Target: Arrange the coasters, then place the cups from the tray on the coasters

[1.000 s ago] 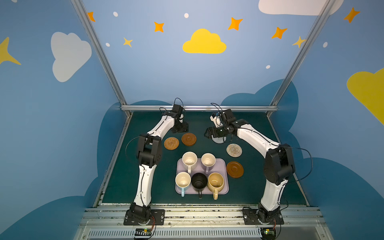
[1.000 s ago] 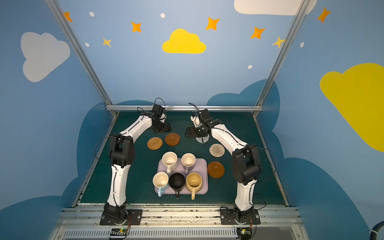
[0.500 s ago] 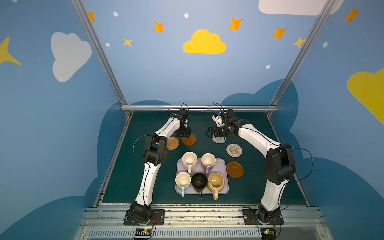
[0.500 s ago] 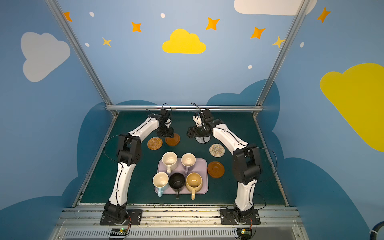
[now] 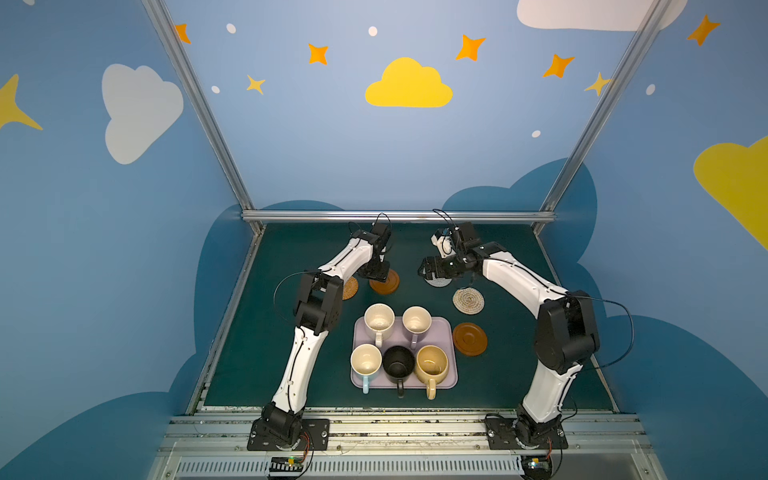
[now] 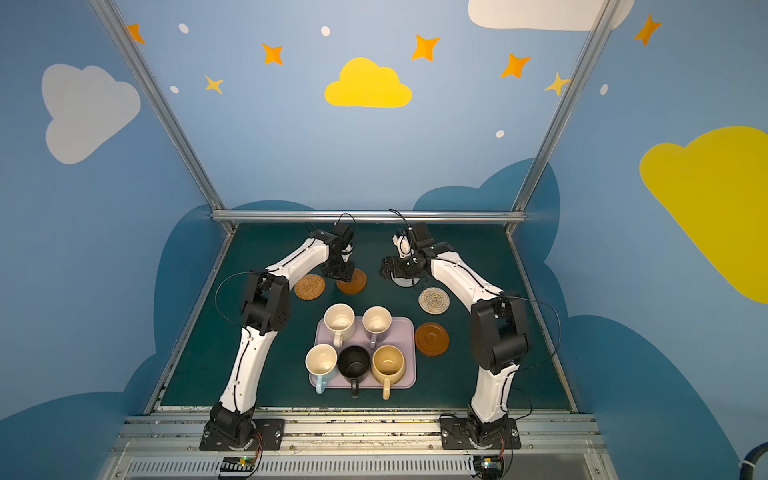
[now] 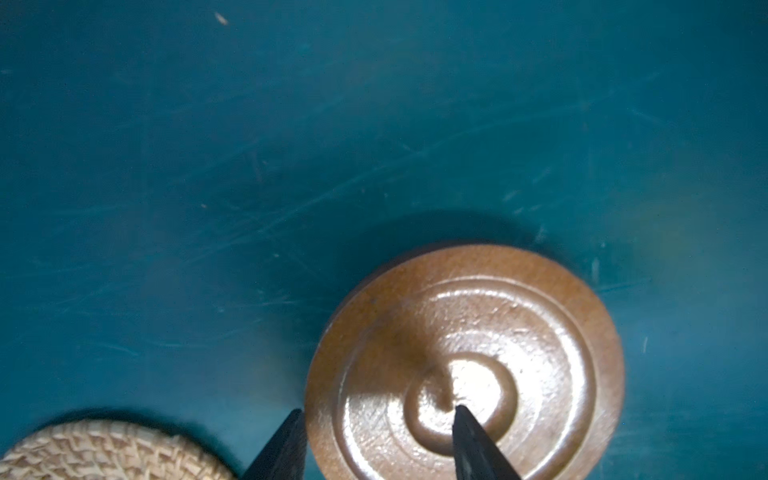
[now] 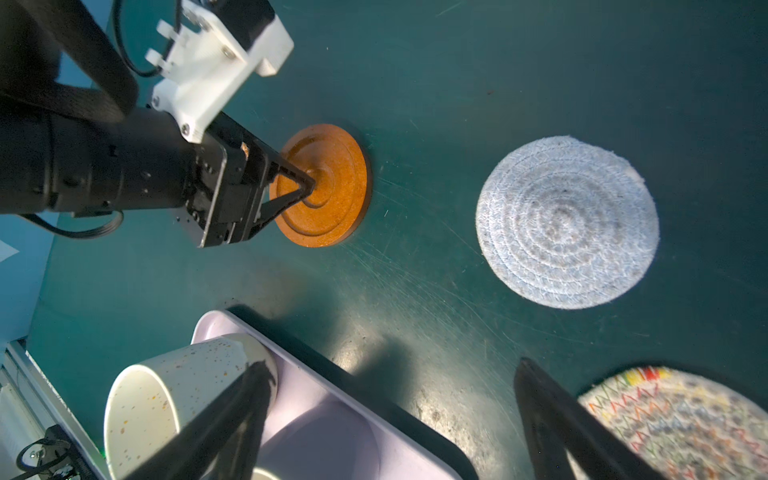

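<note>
Coasters lie flat on the table [image 5: 249, 365] in an arc round the tray [image 5: 442, 336], which sits near the middle of the front edge with all five cups on it: cream [image 5: 379, 319] and lavender [image 5: 416, 321] behind, blue [image 5: 365, 360], black [image 5: 398, 361] and mustard [image 5: 432, 363] in front. Toward the far left lie the orange coaster [image 6: 309, 286] and, near it, the brown left disc [image 7: 465, 361]. Toward the far right lies the grey coaster [image 8: 567, 222], then the beige coaster [image 5: 468, 300], then the brown right disc [image 5: 470, 338] just right of the tray. The left gripper [image 7: 376, 411] is down at the left disc, jaws partly apart, one tip over its centre, the other just outside its rim. The right gripper [image 8: 395, 363] hangs near the grey coaster, jaws wide, holding nothing.
</note>
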### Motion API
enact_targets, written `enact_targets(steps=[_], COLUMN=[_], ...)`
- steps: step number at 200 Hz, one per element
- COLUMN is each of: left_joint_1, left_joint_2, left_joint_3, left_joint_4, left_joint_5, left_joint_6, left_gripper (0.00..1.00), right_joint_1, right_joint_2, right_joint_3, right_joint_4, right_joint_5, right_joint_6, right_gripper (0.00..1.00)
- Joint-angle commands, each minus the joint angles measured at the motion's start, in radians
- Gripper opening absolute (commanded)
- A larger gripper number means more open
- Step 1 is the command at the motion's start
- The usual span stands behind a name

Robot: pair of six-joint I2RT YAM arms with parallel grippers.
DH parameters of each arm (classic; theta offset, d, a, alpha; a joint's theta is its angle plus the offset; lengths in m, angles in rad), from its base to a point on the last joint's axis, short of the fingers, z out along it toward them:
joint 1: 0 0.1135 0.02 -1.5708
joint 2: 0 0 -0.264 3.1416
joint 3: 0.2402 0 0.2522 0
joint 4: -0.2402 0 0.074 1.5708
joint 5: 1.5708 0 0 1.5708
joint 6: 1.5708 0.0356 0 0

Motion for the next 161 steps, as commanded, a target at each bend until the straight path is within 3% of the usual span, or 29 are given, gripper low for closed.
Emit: enact_targets(steps=[1,25,102,161], left_joint_1=[-0.005,-0.006,-0.012,-0.013], left_joint_2=[-0.021,-0.063,-0.087,-0.093], left_joint_3=[-0.053,-0.135,-0.194,-0.157], left_joint_4=[-0.037,-0.006,0.006,-0.037], left_joint_5=[-0.033,-0.052,-0.042,-0.048], left_joint_6=[-0.012,-0.040,-0.055,-0.076], left_gripper=[0.55,0.55,0.54,0.53], right_joint_1=[-0.007,-0.010,-0.015,-0.018], right_joint_2=[-0.040,-0.054,-0.057,-0.059], right_joint_3=[-0.018,-0.036,-0.059,-0.067], right_joint_4=[0.013,0.030,0.050,0.056], right_joint_5=[0.009,0.008,-0.002,-0.004], right_joint_6=[0.014,0.018,0.029,0.029], right_gripper=[0.92,0.91,0.91,0.92])
